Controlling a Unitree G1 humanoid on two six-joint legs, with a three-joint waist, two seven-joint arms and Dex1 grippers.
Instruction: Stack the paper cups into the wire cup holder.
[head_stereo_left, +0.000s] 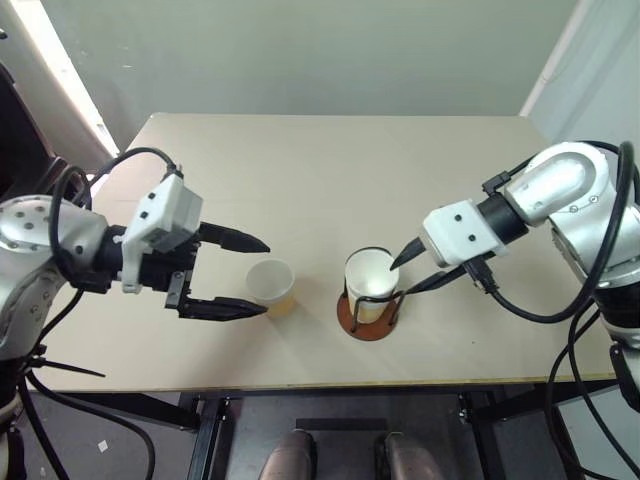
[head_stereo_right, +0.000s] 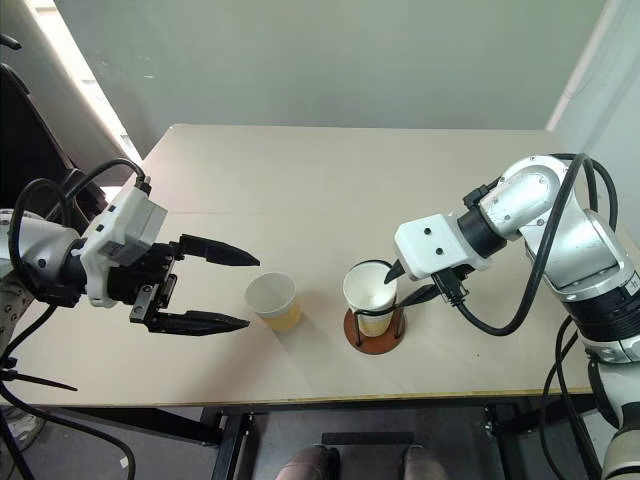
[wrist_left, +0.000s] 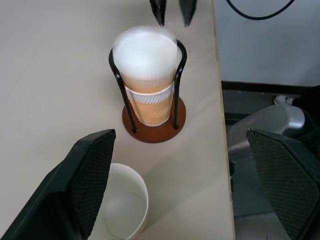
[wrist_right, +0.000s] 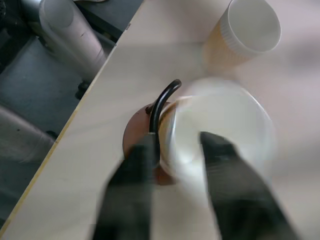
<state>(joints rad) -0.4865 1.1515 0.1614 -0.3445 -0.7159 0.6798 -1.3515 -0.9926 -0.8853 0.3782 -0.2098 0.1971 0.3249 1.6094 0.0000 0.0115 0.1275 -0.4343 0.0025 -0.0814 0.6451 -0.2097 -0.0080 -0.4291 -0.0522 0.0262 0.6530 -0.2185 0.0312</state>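
The wire cup holder (head_stereo_left: 371, 312) stood near the tabletop's (head_stereo_left: 330, 170) front edge, at about five o'clock from its centre, so both arms could reach it. A paper cup (head_stereo_left: 371, 282) sat inside the wire loops, nested onto another. The right gripper (head_stereo_left: 415, 270) straddled its rim at three o'clock, fingers parted, apparently letting go. At nine o'clock, a loose cup (head_stereo_left: 272, 286) stood upright, the left gripper (head_stereo_left: 243, 276) wide open and empty beside it, likely poised to grasp.
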